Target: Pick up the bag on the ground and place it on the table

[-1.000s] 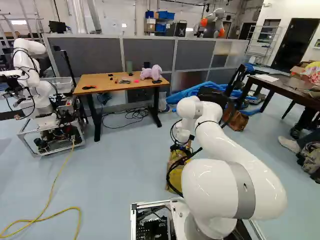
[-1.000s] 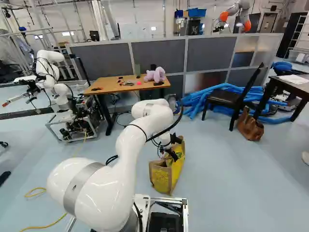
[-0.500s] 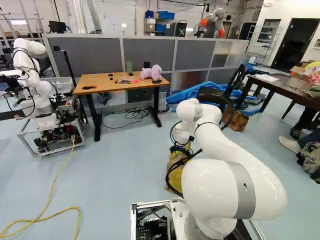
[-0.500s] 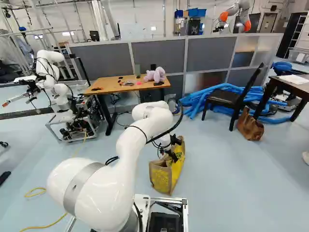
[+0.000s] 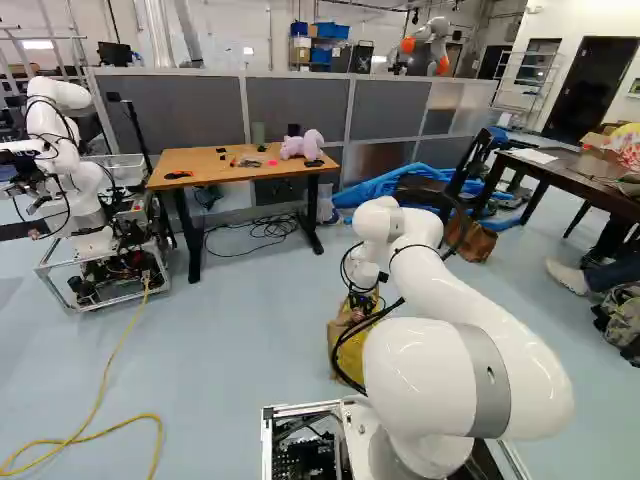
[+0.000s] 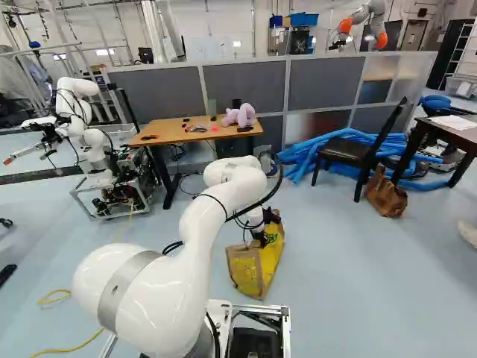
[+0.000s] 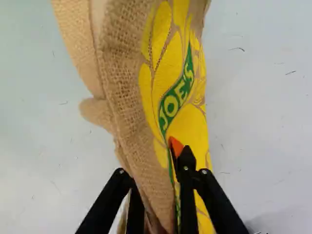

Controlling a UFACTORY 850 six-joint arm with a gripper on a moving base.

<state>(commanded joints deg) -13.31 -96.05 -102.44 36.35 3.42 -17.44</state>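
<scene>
In the right base view my gripper [image 6: 261, 237] is down at the top of the tan and yellow bag [image 6: 244, 270], which stands on the floor just ahead of the base. From the wrist, the gripper [image 7: 154, 170] is shut on the bag [image 7: 129, 63], its burlap and yellow side pinched between the two black fingers. One orange pad [image 7: 175, 146] shows against the yellow print. The arm partly hides the bag in the left base view. Farther ahead is the wooden table [image 5: 205, 162], with a pink plush toy [image 5: 302, 145] and small items on it.
Another robot [image 5: 75, 180] stands left of the table. A black chair [image 6: 358, 155], blue tubing [image 6: 298, 162] and a brown leather bag [image 6: 386, 195] lie to the right, near a dark table [image 6: 463, 134]. A yellow cable [image 5: 105, 380] runs over the floor at the left.
The fingers have closed from wide apart, and the bag's top has been drawn together, its near side tilting slightly. The gripper has sunk a little lower. The base has not moved.
</scene>
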